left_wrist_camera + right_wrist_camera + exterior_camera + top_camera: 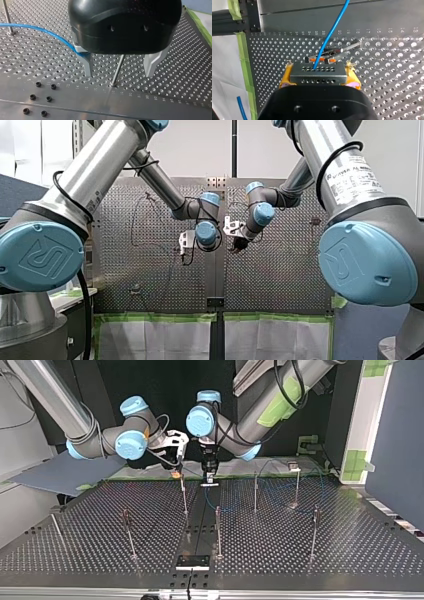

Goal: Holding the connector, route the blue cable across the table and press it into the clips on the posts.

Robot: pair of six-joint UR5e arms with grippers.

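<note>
Perforated table [399, 75] has 20, 18, 17 stamped past the connector [318, 75]; my right gripper [319, 72] clamps it, blue cable [331, 33] sticking out. My left gripper [119, 73] sits spread around a post [121, 62].

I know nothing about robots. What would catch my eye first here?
The bright blue cable stands out: in the right wrist view it runs out of a metal connector clamped in my yellow-padded right gripper. In the left wrist view my left gripper stands open astride a thin post. In the top view both grippers meet over the perforated table's far middle.
</note>
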